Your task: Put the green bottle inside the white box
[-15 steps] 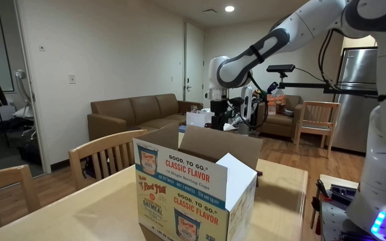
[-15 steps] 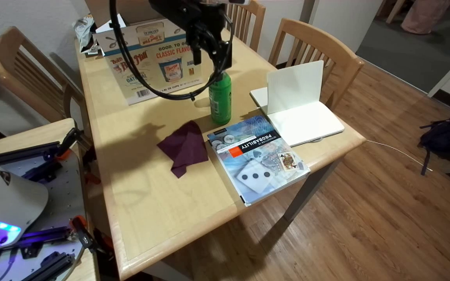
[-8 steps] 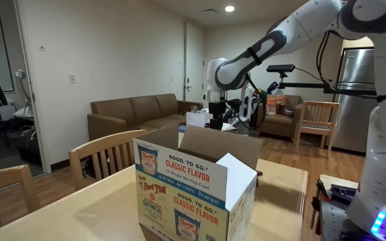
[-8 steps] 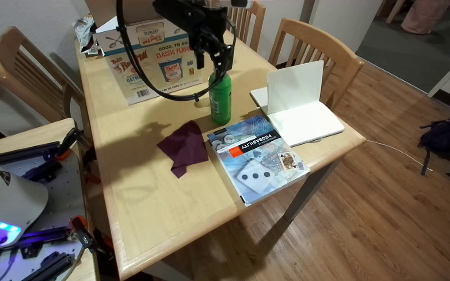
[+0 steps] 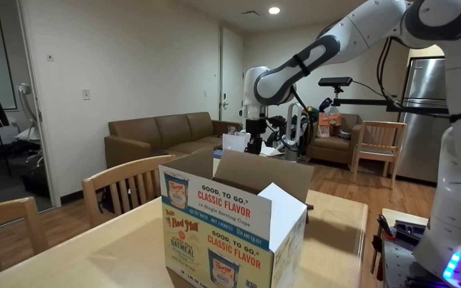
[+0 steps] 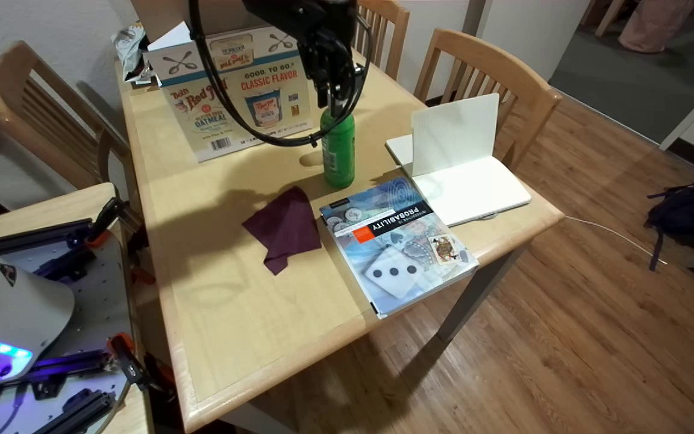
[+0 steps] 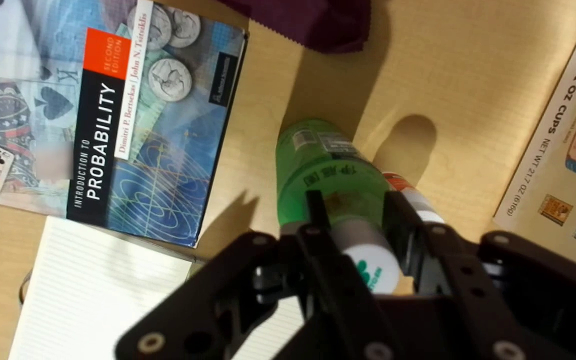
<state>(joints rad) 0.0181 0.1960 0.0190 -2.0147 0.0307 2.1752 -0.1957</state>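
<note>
The green bottle (image 6: 339, 150) stands upright on the table in an exterior view, and its white cap (image 7: 375, 270) faces the wrist camera. My gripper (image 7: 354, 197) has come down over it from above, one finger on each side of the cap and neck, shut on the bottle there. The base touches the table. Behind the bottle in that exterior view sits the white box (image 6: 256, 102), its top flaps up. The box (image 5: 218, 240) hides the bottle in an exterior view, where only the upper gripper (image 5: 253, 148) shows.
A small white-and-orange cylinder (image 7: 413, 195) is right beside the bottle in the wrist view. Around it lie a probability book (image 6: 398, 241), an open notebook (image 6: 467, 187) and a maroon cloth (image 6: 287, 226). A wooden chair (image 6: 491, 78) stands along the table edge.
The fingers have closed from wide apart around the bottle's top. The gripper has shifted slightly toward the box side, and the bottle has moved a little from its earlier spot.
</note>
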